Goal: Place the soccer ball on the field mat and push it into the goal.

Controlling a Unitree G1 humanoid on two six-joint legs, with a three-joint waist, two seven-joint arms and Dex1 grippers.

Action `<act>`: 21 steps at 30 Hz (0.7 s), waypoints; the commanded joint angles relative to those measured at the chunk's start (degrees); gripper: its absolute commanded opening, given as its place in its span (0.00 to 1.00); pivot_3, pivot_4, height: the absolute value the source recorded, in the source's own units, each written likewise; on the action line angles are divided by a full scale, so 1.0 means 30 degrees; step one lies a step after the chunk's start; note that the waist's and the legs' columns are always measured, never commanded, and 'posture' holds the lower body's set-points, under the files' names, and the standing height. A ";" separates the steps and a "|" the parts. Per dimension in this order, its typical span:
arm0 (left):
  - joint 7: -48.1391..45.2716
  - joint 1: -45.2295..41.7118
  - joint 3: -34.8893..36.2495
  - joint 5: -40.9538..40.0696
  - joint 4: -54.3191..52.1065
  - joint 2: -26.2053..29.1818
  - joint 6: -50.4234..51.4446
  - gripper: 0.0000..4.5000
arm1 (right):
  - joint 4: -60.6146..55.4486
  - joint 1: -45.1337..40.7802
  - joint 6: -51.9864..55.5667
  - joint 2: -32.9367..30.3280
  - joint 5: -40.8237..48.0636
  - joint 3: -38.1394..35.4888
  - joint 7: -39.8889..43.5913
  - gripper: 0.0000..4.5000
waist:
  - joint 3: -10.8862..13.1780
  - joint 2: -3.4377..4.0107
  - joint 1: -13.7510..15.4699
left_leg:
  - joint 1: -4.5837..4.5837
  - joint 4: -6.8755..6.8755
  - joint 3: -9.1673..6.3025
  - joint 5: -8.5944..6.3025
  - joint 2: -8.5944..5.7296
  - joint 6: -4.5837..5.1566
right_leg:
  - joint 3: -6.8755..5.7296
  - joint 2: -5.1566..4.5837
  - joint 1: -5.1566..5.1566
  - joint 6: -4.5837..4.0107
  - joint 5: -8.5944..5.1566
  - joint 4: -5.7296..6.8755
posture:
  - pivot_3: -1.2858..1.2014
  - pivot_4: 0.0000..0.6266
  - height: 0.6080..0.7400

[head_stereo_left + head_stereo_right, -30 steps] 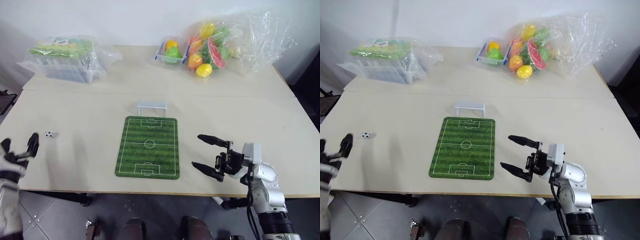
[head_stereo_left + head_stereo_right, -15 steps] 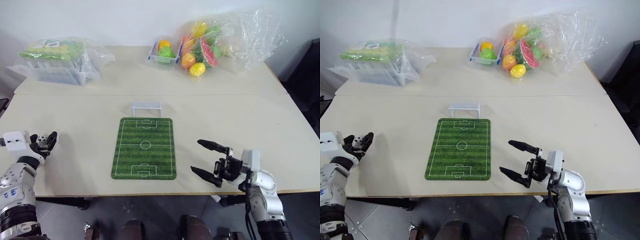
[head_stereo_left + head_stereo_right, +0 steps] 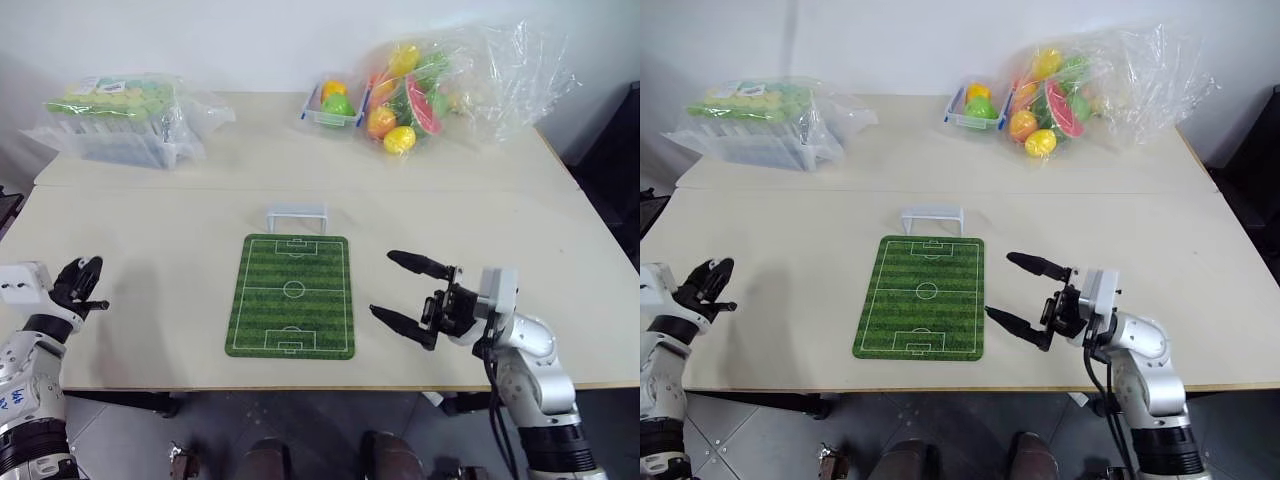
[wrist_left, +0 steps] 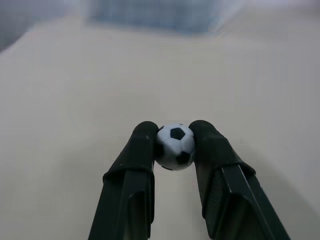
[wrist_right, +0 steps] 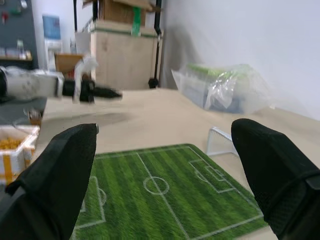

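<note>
Since a second ago my left hand (image 4: 173, 146) has gone from gaping wide near the soccer ball (image 4: 175, 145) to pinching it: the ball that lay loose on the desk (image 3: 160, 300) at my far left now sits between my two black fingertips (image 4: 144, 134), squeezed on both sides, with pale desk surface beyond it. From the head view that hand (image 3: 78, 284) sits over the left edge of the desk, well apart from the field mat (image 3: 293, 295), and the ball itself is too small to make out there. My right hand (image 3: 402, 291) has drifted a little closer to the mat's right edge and hangs there with its fingers spread wide, holding nothing.

So the pickup looks done, I judge, and the first half of the job can begin: carrying the ball to the right across the bare desk and setting it down on the green stripes. The goal (image 3: 297, 214) stands just beyond the mat's far short edge, touching or nearly touching it, its mouth facing the pitch. The ball is tiny and round, so I expect it could squirt out of the pinch or roll off once released; a low, gentle release near the centre circle seems safest before I nudge it toward the goal
</note>
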 commanded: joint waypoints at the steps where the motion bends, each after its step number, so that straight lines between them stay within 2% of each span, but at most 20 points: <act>1: -0.4986 0.0818 -0.1523 -0.1973 -0.4603 0.0829 0.0472 0.19 | -0.0849 0.0381 0.0530 -0.1436 0.0886 -0.1189 0.0651 1.00 | 0.0001 0.0001 0.0031 | 0.0000 0.0000 0.0002 -0.0006 -0.0001 0.0000 | 0.0002 -0.0001 0.0000 0.0000 0.0000 -0.0003 | 0.52 0.24 1.00; 4: -0.7771 0.0511 -0.4262 -0.1777 -0.7015 0.1717 0.1383 0.19 | -0.1130 0.1400 0.1493 -0.3536 0.1607 -0.1842 0.2385 1.00 | 0.0007 0.0013 0.0155 | -0.0003 0.0002 0.0013 -0.0015 -0.0002 0.0016 | 0.0003 -0.0001 0.0002 0.0000 0.0000 -0.0017 | 0.52 0.24 1.00; 7: -0.9741 0.0097 -0.6581 -0.1717 -0.8362 0.2292 0.2584 0.19 | -0.1147 0.2300 0.1367 -0.4637 0.1755 -0.2341 0.3469 1.00 | 0.0010 0.0019 0.0270 | 0.0001 0.0001 0.0036 -0.0021 -0.0002 0.0026 | 0.0016 0.0001 0.0002 0.0001 0.0000 -0.0022 | 0.52 0.24 1.00; 9: -1.1790 -0.0154 -0.8954 -0.0559 -0.8721 0.2561 0.2179 0.19 | -0.1217 0.3273 0.1483 -0.5325 0.1854 -0.2739 0.4196 1.00 | 0.0010 0.0020 0.0248 | 0.0009 0.0000 0.0053 -0.0023 0.0001 0.0031 | 0.0029 0.0003 0.0002 0.0002 0.0001 -0.0022 | 0.52 0.24 1.00; 12: -1.3458 -0.1220 -1.2119 0.1527 -0.7843 0.1957 0.0895 0.19 | -0.1240 0.4396 0.1048 -0.5949 0.1425 -0.3228 0.4651 1.00 | 0.0016 0.0031 0.0369 | 0.0009 -0.0003 0.0073 -0.0029 0.0002 0.0039 | 0.0038 0.0008 0.0002 0.0008 0.0004 -0.0043 | 0.52 0.24 1.00; 16: -1.4411 -0.2040 -1.3732 0.3600 -0.5715 0.1349 -0.1899 0.19 | -0.1622 0.5135 0.0926 -0.5917 0.1317 -0.3703 0.4232 1.00 | 0.0016 0.0030 0.0337 | 0.0006 0.0018 0.0091 -0.0030 0.0009 0.0040 | 0.0051 0.0022 0.0002 0.0022 0.0012 -0.0056 | 0.52 0.24 1.00; 21: -1.4080 -0.2962 -1.4325 0.4611 -0.3991 0.0315 -0.2784 0.19 | -0.2215 0.5836 0.0949 -0.5654 0.1323 -0.3988 0.3803 1.00 | 0.0016 0.0029 0.0439 | -0.0004 0.0037 0.0094 -0.0033 0.0013 0.0047 | 0.0057 0.0025 0.0006 0.0035 0.0020 -0.0062 | 0.52 0.24 1.00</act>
